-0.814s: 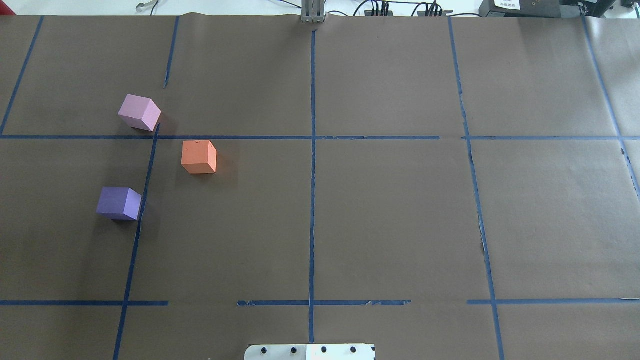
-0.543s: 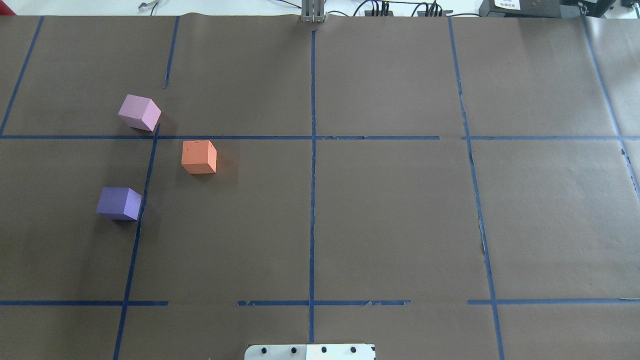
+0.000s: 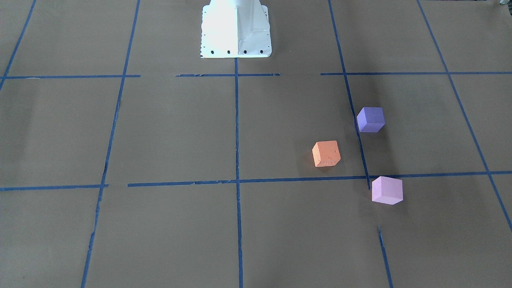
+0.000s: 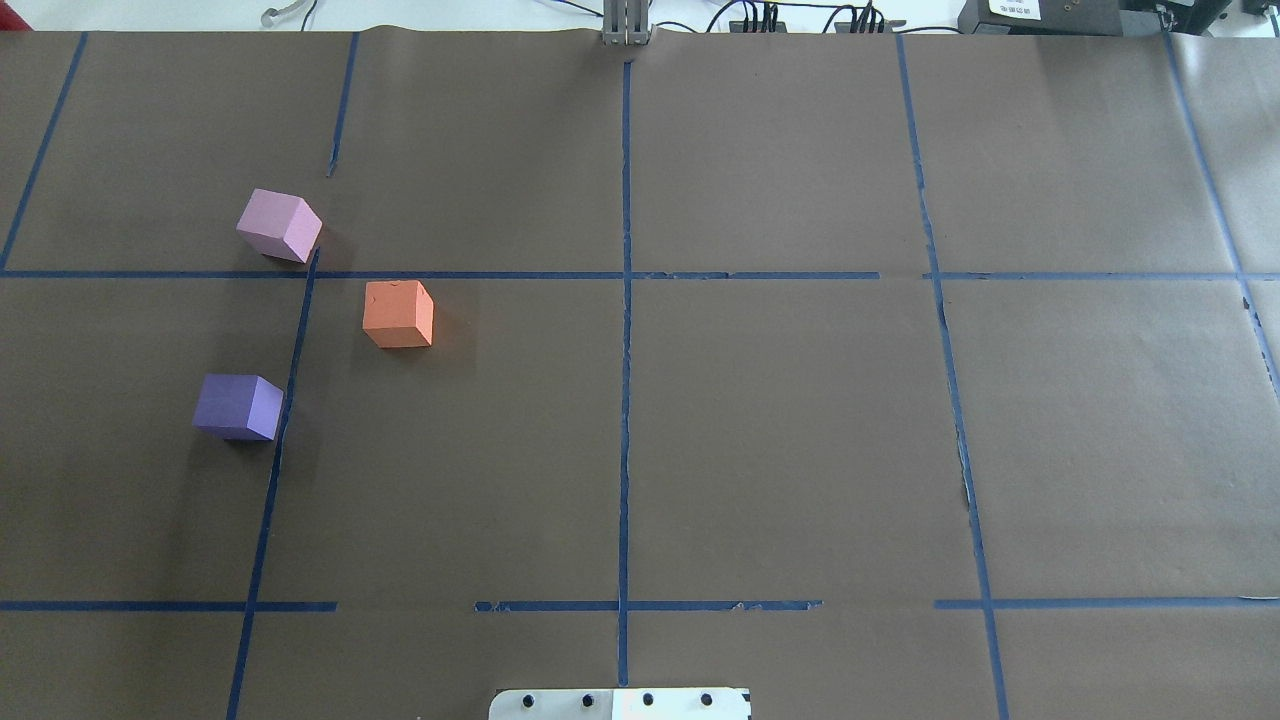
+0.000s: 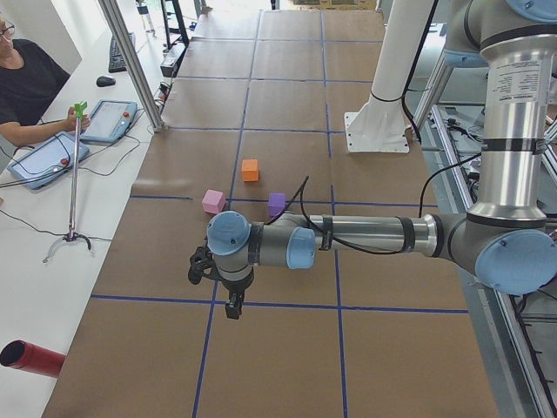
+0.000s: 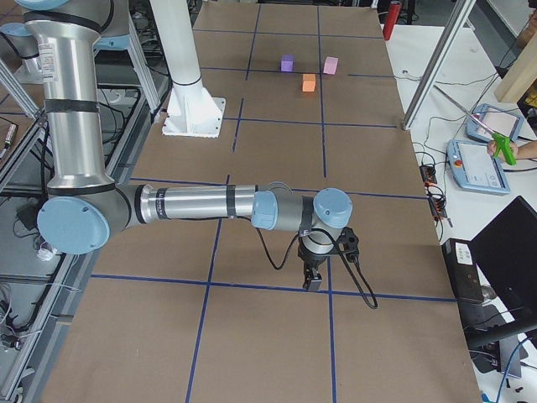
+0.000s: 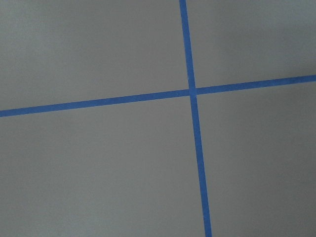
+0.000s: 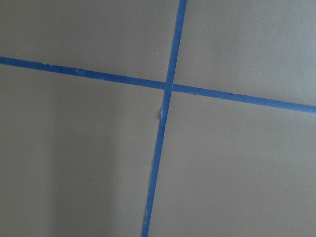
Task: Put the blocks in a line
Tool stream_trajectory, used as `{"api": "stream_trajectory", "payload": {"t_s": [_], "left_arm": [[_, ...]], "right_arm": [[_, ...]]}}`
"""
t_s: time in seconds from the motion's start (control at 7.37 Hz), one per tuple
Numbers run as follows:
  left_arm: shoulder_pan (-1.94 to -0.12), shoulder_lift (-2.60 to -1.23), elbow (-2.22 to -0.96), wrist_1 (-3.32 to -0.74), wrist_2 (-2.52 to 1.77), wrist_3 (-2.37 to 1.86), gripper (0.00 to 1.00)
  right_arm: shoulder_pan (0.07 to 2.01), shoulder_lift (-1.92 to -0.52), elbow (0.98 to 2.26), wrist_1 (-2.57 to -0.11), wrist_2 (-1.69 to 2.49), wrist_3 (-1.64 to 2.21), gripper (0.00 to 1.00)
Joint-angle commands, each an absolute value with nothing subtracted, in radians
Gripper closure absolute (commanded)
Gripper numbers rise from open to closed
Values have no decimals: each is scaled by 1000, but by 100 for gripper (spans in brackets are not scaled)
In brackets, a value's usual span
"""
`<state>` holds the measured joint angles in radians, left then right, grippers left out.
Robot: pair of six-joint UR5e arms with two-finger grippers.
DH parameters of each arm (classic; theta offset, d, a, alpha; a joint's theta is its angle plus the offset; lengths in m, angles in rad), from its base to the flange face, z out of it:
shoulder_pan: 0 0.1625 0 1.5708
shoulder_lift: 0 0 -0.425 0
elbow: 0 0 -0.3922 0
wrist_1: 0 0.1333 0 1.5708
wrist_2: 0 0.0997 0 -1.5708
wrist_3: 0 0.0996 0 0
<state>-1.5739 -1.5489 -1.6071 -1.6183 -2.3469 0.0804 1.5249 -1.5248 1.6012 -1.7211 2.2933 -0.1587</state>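
Note:
Three cubes lie apart on the brown paper on the robot's left side. The pale pink-lilac block [image 4: 280,225] [image 3: 387,190] is farthest from the base. The orange block [image 4: 398,313] [image 3: 326,153] sits right of it and nearer. The violet-blue purple block [image 4: 238,406] [image 3: 371,119] is slightly farther from the base than the orange one. My left gripper [image 5: 231,309] shows only in the exterior left view, hanging over the paper well short of the blocks. My right gripper [image 6: 312,282] shows only in the exterior right view, far from the blocks. I cannot tell whether either is open or shut. Both wrist views show only paper and tape.
Blue tape lines [image 4: 625,350] split the paper into squares. The white robot base [image 3: 236,30] stands at the table's near middle. Cables and boxes [image 4: 1040,15] line the far edge. An operator with tablets [image 5: 52,148] and a grabber stick [image 5: 76,174] is beside the table.
The three blocks have not moved. A small metal tool tip beyond the far left table edge has shifted slightly left.

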Motion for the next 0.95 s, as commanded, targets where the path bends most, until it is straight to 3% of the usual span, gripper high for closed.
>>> {"api": "stream_trajectory", "payload": {"t_s": [0.0,0.41,0.81], "left_arm": [[-1574,-1560,-1700,-1571,-2345,31,0],[-1556,-1595,-1923,-1363,-2345,-35,0],[-1354,-1782,-1928,-1296,-2349,-332,0]], "right_arm": [[1525,-1525,1601,-1721,2293,-160,0],[1525,-1525,1600,-1721,2293,-158,0],[1525,-1525,1600,-1721,2293,-160,0]]}}
